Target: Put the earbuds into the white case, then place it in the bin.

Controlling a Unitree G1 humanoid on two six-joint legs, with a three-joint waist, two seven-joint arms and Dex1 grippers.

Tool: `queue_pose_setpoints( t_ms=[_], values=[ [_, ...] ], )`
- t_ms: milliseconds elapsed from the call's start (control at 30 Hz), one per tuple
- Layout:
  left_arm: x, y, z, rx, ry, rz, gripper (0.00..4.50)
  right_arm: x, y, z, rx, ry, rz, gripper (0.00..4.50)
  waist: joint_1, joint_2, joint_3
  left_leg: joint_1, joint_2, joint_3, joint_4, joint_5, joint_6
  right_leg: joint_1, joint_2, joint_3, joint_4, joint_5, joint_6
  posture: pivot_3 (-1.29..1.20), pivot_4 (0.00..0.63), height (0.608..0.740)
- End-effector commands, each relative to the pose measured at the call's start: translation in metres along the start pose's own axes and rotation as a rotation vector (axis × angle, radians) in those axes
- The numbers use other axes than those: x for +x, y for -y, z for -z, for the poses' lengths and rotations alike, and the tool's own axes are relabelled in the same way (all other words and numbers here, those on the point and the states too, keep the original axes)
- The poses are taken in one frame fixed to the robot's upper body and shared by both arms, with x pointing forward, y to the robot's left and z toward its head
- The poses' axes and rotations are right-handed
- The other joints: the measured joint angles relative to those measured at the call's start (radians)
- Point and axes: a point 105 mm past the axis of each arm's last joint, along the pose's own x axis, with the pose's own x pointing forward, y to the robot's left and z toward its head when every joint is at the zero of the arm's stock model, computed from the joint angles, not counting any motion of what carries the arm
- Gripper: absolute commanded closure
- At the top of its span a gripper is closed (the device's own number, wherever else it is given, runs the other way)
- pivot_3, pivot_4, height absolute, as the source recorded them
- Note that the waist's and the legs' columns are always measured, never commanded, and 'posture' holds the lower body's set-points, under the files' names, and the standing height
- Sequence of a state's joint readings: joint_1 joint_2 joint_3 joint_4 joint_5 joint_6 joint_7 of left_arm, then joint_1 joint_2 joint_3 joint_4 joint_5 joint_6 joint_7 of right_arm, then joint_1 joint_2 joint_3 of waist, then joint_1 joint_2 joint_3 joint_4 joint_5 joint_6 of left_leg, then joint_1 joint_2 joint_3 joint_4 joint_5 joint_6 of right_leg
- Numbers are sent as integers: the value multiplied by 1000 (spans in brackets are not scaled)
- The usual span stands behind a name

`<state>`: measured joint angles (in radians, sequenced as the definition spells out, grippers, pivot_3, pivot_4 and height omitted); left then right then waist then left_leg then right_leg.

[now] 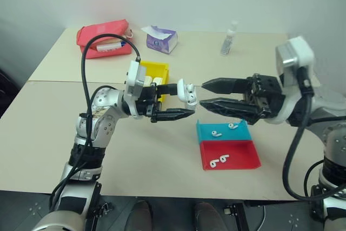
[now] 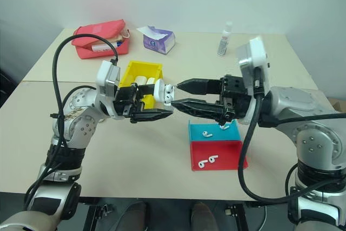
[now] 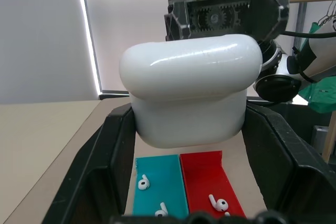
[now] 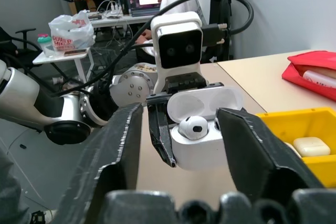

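In left hand (image 1: 174, 101): glossy rounded white case (image 1: 186, 93).

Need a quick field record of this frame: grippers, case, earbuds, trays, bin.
left gripper: shut on the white case, held above the table
white case: lid open, two earbuds seated in it
right gripper: open, fingers level, facing the case, holding nothing
turquoise tray: two loose earbuds
red tray: two loose earbuds
bin: yellow, behind the left gripper, white cases already inside
table: red pouch, tissue pack and small bottle at the far side
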<state>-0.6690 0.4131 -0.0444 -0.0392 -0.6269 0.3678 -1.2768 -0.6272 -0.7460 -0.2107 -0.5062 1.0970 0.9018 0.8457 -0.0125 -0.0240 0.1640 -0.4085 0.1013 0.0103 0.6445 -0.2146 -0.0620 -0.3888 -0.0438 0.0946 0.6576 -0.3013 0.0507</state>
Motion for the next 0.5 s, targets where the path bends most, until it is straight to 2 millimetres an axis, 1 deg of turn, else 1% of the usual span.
queue_pose_setpoints(
  t_ms=[33,133,167,300,367,433,500],
  values=[
    [5,-3,1,33,-28,-13,1731,0,2,-14,-101,-12,10,3026,-1,0,0,0,0,0,0,0,0,0,0,0,0,0,0,0,150,740],
    [10,-9,10,52,-82,-47,1731,10,11,-11,-147,-104,36,4176,-2,0,0,0,0,0,0,0,0,0,0,0,0,0,0,0,150,740],
    [12,-10,11,55,-83,-51,1731,15,14,-10,-166,-137,40,4462,-2,0,0,0,0,0,0,0,0,0,0,0,0,0,0,0,150,740],
    [17,-12,16,70,-100,-62,1731,27,13,-12,-228,-220,-17,4462,-1,0,0,-1,0,0,0,0,0,-2,0,0,0,0,0,0,150,740],
    [19,-12,16,78,-97,-66,1731,35,13,-12,-254,-292,-28,4462,-1,0,0,-3,0,0,0,0,0,-3,0,0,0,0,0,0,150,740],
    [20,-12,14,83,-90,-68,1731,42,13,-10,-274,-347,-41,4462,0,0,0,-4,0,0,-1,0,0,-5,0,0,0,0,0,0,150,740],
    [19,-12,13,93,-89,-70,1731,47,13,-2,-305,-410,-58,4462,0,0,0,-5,0,0,-1,0,1,-5,0,0,-1,0,0,0,150,740]
  ],
)
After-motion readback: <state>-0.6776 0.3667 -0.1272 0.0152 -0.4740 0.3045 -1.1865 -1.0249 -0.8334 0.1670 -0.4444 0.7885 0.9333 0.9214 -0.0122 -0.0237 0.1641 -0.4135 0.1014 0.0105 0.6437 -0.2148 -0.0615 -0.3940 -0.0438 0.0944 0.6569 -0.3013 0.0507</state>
